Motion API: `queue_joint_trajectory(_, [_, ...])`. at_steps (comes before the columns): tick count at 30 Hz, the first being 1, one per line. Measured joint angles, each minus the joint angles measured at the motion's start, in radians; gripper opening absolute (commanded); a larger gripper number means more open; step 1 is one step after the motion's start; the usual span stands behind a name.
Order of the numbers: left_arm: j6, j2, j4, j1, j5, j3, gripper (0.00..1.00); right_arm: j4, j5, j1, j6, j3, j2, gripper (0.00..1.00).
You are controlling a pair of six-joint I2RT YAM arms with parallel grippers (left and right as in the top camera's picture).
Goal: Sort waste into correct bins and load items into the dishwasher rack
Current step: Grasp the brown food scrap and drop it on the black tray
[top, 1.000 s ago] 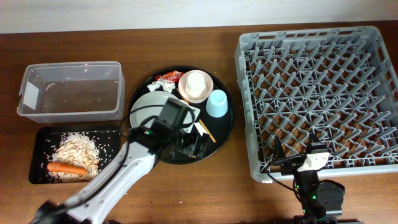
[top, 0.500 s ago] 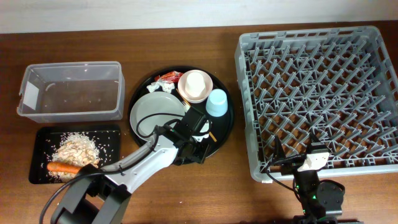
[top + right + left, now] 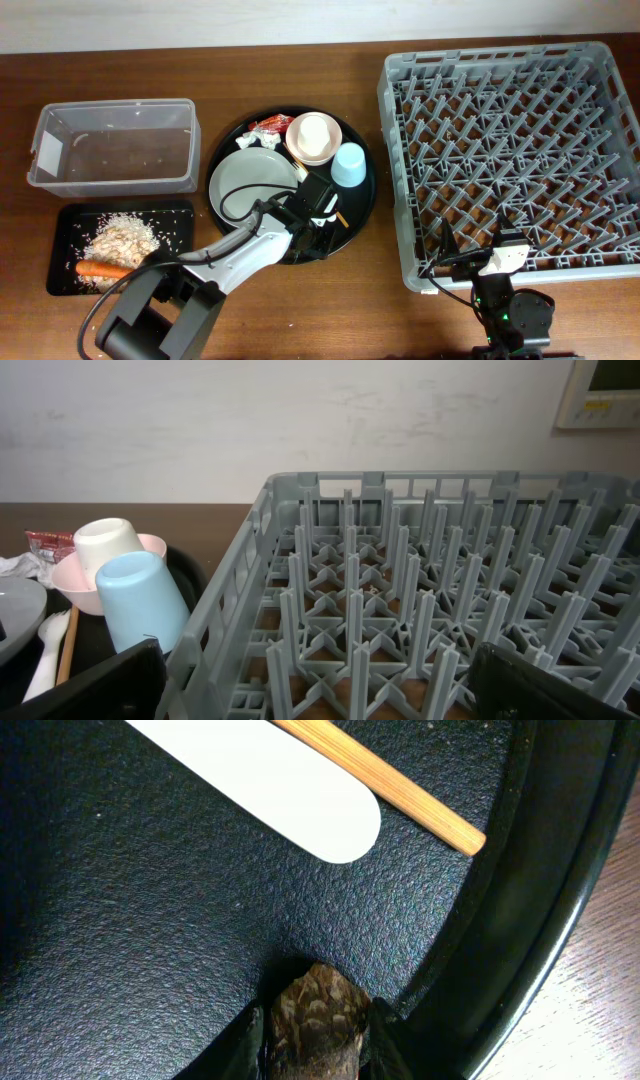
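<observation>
Lowered since 1 s ago: L gripper (image 3: pixel 316 1048) by near-right rim of round tray (image 3: pixel 548 885); I see jaws clamped on brown scrap (image 3: pixel 318 1010).

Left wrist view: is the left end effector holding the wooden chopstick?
No: the left end effector is closed on a brown scrap, and the chopstick lies apart from it on the round black tray.

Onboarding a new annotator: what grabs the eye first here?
The big grey dishwasher rack fills the right side. At centre, the round black tray holds plate, bowl and blue cup, and the left gripper there pinches a brown scrap by the tray's rim.
</observation>
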Motion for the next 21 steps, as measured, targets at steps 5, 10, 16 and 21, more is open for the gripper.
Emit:
queue_joint_trajectory(5, [0.000,0.012,-0.117,0.000,0.000,0.086,0.13,0.000,0.000,0.000,0.000,0.000,0.000,0.99])
queue_joint_trajectory(10, [0.000,0.013,-0.387,0.023,-0.053,0.316,0.09,0.000,0.000,0.000,0.001,0.000,0.000,0.99])
queue_joint_trajectory(16, [-0.002,-0.216,-0.609,0.452,-0.123,0.351,0.09,0.000,0.000,0.000,0.001,0.000,0.000,0.99])
queue_joint_trajectory(21, [-0.084,-0.227,-0.668,0.770,-0.157,0.330,0.09,0.000,0.000,0.000,0.001,0.000,0.000,0.99])
